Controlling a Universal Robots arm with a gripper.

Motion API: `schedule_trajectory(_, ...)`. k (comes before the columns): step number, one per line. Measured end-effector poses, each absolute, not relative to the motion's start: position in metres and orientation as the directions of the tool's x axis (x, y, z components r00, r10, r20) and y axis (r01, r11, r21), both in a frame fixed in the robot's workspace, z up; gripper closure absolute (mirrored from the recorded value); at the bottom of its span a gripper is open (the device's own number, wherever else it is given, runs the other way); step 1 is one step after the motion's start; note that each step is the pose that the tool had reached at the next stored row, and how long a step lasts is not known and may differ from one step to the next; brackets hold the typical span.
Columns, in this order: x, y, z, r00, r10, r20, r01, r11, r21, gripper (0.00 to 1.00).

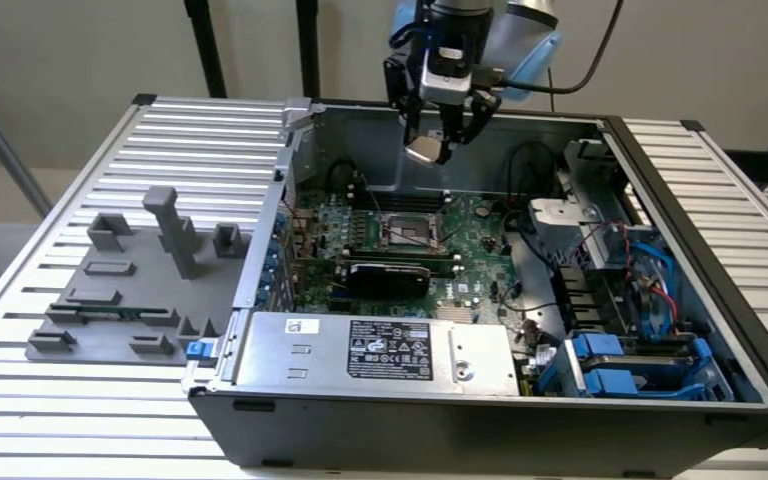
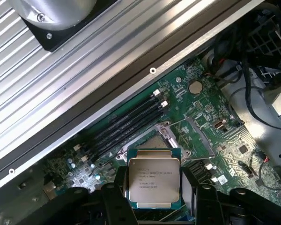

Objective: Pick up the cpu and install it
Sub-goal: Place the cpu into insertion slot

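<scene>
The cpu (image 2: pixel 153 179) is a small square chip with a silvery top and printed text, held between my gripper's black fingers (image 2: pixel 113 201). In the exterior view my gripper (image 1: pixel 435 148) hangs above the open computer case with the cpu (image 1: pixel 424 150) at its tips, shut on it. The chip is in the air above the green motherboard (image 1: pixel 471 245). The dark square socket (image 1: pixel 411 236) with its metal frame lies below and slightly nearer the camera. In the wrist view the socket (image 2: pixel 166 136) shows just beyond the chip's far edge.
The black case wall (image 1: pixel 598 135) rises around the board. Cables and blue drive bays (image 1: pixel 638 365) fill the exterior view's right side. A silver power supply (image 1: pixel 384 350) sits at the front. Grey fixture blocks (image 1: pixel 144 270) stand on the slatted table at the exterior view's left.
</scene>
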State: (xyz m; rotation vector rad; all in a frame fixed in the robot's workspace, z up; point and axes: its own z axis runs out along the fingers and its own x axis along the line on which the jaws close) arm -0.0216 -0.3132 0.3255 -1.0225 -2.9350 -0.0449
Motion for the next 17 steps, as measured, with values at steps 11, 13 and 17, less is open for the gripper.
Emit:
schedule_trajectory(11,-0.0216,-0.3132,0.3218,-0.644,0.764,0.041,0.765,0.644,0.016,0.45)
schedule_trajectory(13,-0.0216,-0.3133,0.3211,-0.616,0.787,0.041,0.788,0.616,0.016,0.45)
schedule_trajectory(17,-0.0216,-0.3133,0.3195,-0.556,0.830,0.041,0.831,0.556,0.016,0.45)
